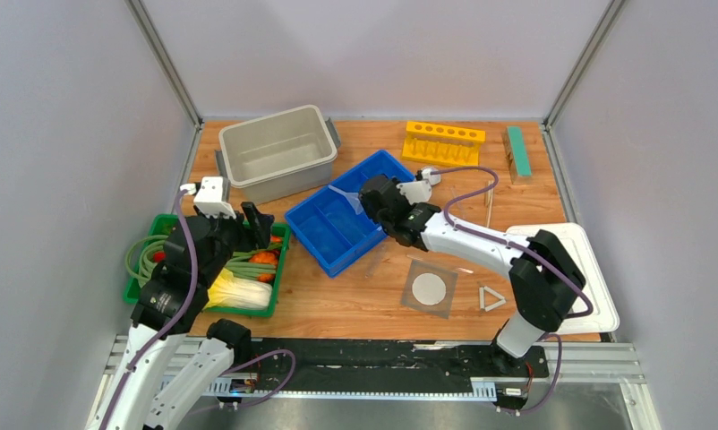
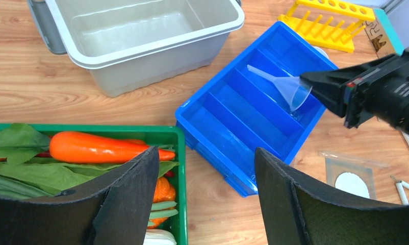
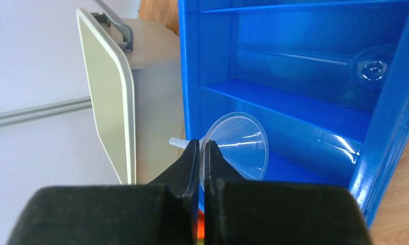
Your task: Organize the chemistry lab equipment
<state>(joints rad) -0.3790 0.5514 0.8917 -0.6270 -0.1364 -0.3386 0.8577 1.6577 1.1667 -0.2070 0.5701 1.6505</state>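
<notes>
My right gripper (image 1: 367, 199) is shut on the rim of a clear plastic funnel (image 1: 348, 198) and holds it over the blue divided tray (image 1: 330, 253). In the right wrist view the jaws (image 3: 203, 146) pinch the funnel (image 3: 243, 145) above a tray compartment. A clear round dish (image 3: 373, 69) lies in a farther compartment. The grey mesh with white disc (image 1: 430, 288) and the white triangle (image 1: 491, 298) lie on the table in front of the tray. A thin rod (image 1: 488, 210) lies behind the right arm. My left gripper (image 1: 253, 220) is open and empty over the green basket's right edge (image 2: 178, 153).
A grey tub (image 1: 279, 152) stands at the back left. A yellow tube rack (image 1: 443, 141) and a green box (image 1: 518, 152) stand at the back right. The white lid (image 1: 597, 269) lies under the right arm. The green basket (image 1: 145, 296) holds vegetables.
</notes>
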